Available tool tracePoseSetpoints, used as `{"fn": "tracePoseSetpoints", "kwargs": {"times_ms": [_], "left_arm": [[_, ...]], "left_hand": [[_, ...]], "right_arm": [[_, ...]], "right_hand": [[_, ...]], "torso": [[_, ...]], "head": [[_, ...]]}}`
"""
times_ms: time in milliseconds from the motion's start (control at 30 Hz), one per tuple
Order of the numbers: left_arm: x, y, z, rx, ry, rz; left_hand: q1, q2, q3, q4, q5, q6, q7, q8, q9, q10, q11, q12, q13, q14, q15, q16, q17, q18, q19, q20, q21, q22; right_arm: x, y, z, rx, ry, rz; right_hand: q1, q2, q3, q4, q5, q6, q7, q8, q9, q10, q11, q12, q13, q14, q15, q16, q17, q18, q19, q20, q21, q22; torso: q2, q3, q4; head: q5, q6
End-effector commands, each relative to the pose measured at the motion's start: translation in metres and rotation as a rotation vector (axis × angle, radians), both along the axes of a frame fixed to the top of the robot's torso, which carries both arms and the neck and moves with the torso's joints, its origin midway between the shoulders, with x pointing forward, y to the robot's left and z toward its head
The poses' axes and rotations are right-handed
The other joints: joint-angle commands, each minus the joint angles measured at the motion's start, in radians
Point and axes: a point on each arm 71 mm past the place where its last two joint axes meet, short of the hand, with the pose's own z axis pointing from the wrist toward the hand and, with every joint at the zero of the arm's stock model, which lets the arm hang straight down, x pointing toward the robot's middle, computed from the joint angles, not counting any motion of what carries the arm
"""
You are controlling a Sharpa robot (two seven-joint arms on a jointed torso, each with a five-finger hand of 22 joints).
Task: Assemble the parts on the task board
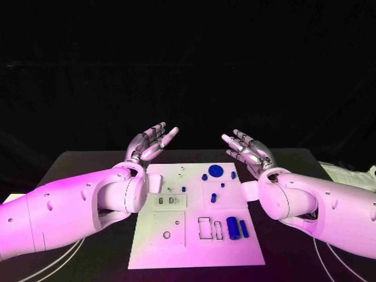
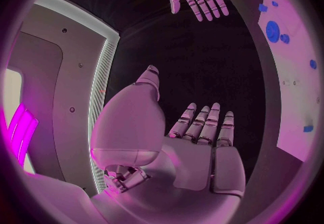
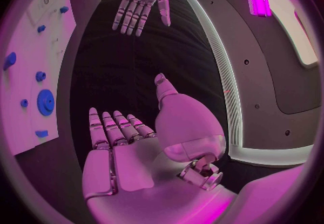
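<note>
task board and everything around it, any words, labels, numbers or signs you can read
None can be read.
The task board shows only outlines and blue parts, no legible lettering.
The pale bag at the table's right edge shows no readable print.

Both arms overlap the task board [image 1: 197, 247] side edges, hiding them

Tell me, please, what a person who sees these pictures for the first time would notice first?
First the two silver hands: the left hand and the right hand are raised above the far end of the table, palms facing each other, fingers apart, holding nothing. Between the white arms lies the task board, a white plate in the middle of the black table. On it are small blue parts, among them a round blue disc near its far end.
</note>
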Motion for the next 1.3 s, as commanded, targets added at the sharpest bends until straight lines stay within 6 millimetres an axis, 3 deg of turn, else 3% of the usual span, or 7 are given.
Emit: {"fn": "tracePoseSetpoints", "kwargs": {"times_ms": [33,200,333,367,533,867,1300], "left_arm": [[-0.001,-0.005,0.002,-0.021,-0.014,-0.062],[-0.001,-0.005,0.002,-0.021,-0.014,-0.062],[-0.001,-0.005,0.002,-0.021,-0.014,-0.062],[0.005,0.009,0.000,-0.028,-0.019,-0.043],[0.003,0.016,0.002,-0.027,-0.026,-0.044],[-0.006,0.027,0.010,-0.017,-0.040,-0.116],[-0.029,0.028,0.029,-0.072,-0.068,-0.206]], "left_hand": [[0.052,-0.001,0.004,0.017,0.009,0.022,0.097,0.008,0.003,0.023,0.009,0.008,0.003,0.024,0.009,0.008,0.003,0.027,0.006,0.016,0.006,0.002],[0.061,0.017,0.015,0.016,0.007,0.065,0.111,0.013,0.006,0.075,0.024,0.013,0.007,0.109,0.019,0.024,0.013,0.033,0.048,0.017,0.020,0.011],[0.079,0.046,0.026,0.011,0.003,0.191,0.125,0.035,0.018,0.239,0.050,0.038,0.020,0.341,0.027,0.082,0.039,0.028,0.235,0.016,0.085,0.045],[0.084,0.053,0.027,0.009,0.002,0.234,0.125,0.042,0.021,0.293,0.045,0.045,0.023,0.390,0.023,0.096,0.043,0.032,0.314,0.016,0.113,0.059],[0.110,0.086,0.020,-0.009,-0.001,0.507,0.100,0.090,0.040,0.597,-0.001,0.099,0.037,0.592,-0.039,0.166,0.064,0.082,0.621,0.002,0.244,0.111],[0.122,0.112,-0.011,-0.034,-0.002,0.588,0.082,0.077,0.029,0.708,-0.028,0.090,0.035,0.728,-0.075,0.167,0.098,0.083,0.746,-0.034,0.270,0.107],[0.142,0.134,-0.017,-0.061,-0.001,0.625,0.073,0.067,0.029,0.773,-0.043,0.083,0.043,0.796,-0.094,0.166,0.140,0.083,0.801,-0.053,0.274,0.101]], "right_arm": [[-0.007,0.015,-0.002,-0.029,0.020,0.235],[-0.009,0.017,-0.002,-0.045,0.031,0.303],[-0.010,0.017,-0.003,-0.050,0.035,0.321],[0.010,-0.005,0.007,-0.299,-0.236,0.196],[0.015,-0.010,0.014,-0.408,-0.323,0.190],[0.030,-0.017,0.029,-0.646,-0.420,0.229],[0.041,-0.005,0.049,-1.178,-0.584,0.338]], "right_hand": [[0.096,0.008,0.009,-0.047,0.013,0.087,0.164,0.017,0.010,0.121,0.020,0.017,0.011,0.123,0.019,0.021,0.012,0.034,0.083,0.013,0.023,0.013],[0.169,0.004,0.033,-0.105,0.022,0.301,0.158,0.056,0.033,0.427,0.007,0.073,0.036,0.444,-0.003,0.085,0.037,0.079,0.279,0.012,0.075,0.038],[0.206,-0.002,0.055,-0.148,0.031,0.525,0.131,0.090,0.049,0.666,-0.025,0.108,0.041,0.686,-0.042,0.122,0.044,0.121,0.463,0.012,0.128,0.054],[0.213,-0.004,0.061,-0.157,0.031,0.572,0.124,0.096,0.051,0.692,-0.034,0.110,0.041,0.715,-0.050,0.126,0.044,0.129,0.484,0.011,0.135,0.054],[0.214,-0.007,0.098,-0.194,0.036,0.734,0.104,0.091,0.047,0.788,-0.063,0.090,0.035,0.826,-0.078,0.120,0.041,0.140,0.566,-0.002,0.159,0.048],[0.175,-0.033,0.191,-0.260,0.044,0.827,0.078,0.060,0.047,0.909,-0.094,0.046,0.038,0.976,-0.123,0.108,0.052,0.141,0.678,-0.042,0.187,0.043],[0.157,-0.093,0.243,-0.285,0.018,0.864,0.055,0.051,0.047,0.954,-0.128,0.039,0.037,1.229,-0.196,0.181,0.116,0.140,0.899,-0.143,0.310,0.086]], "torso": [[0.000,-0.0004,-0.0002],[0.000,-0.0004,-0.0002],[0.000,-0.0004,-0.0002],[0.007,-0.0014,0.0015],[0.023,-0.0016,0.0046],[0.067,0.0002,0.0211],[0.137,0.0007,0.0484]], "head": [[0.000,-0.001],[0.000,-0.001],[0.000,-0.001],[-0.002,-0.005],[-0.007,-0.002],[-0.023,0.014],[-0.061,0.024]]}}
